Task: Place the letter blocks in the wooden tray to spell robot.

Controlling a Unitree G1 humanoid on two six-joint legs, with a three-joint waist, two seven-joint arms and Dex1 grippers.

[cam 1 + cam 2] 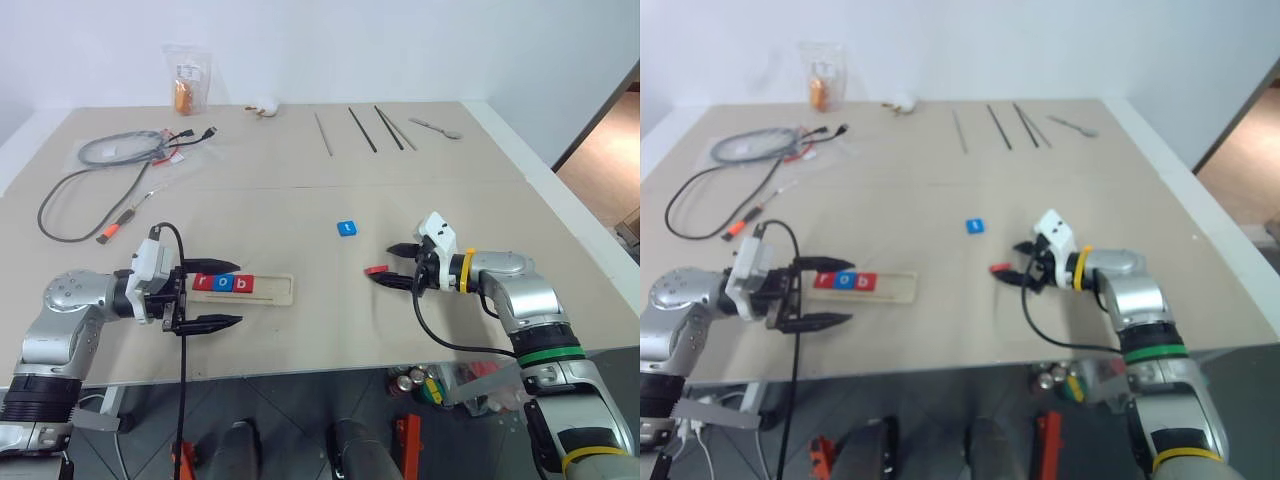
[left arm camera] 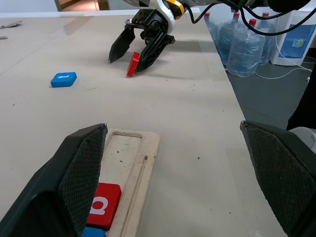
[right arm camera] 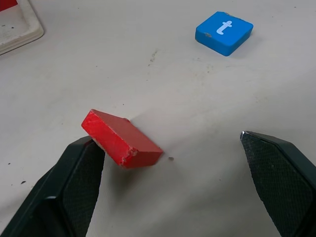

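We find the wooden tray (image 1: 268, 289) holding three letter blocks, red r (image 1: 203, 283), blue o (image 1: 221, 284) and red b (image 1: 240, 285), with the left gripper (image 1: 212, 295) spread wide at its left end, gripping nothing. The right gripper (image 3: 173, 163) is likewise spread, one finger (image 3: 74, 182) touching a tilted red block (image 3: 121, 139). The blue t block (image 1: 346, 228) lies apart on the table (image 1: 300, 200).

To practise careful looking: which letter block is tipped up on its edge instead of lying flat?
The red block beside the right gripper. The blue t block lies flat on the table, and the other three lie flat in the wooden tray.
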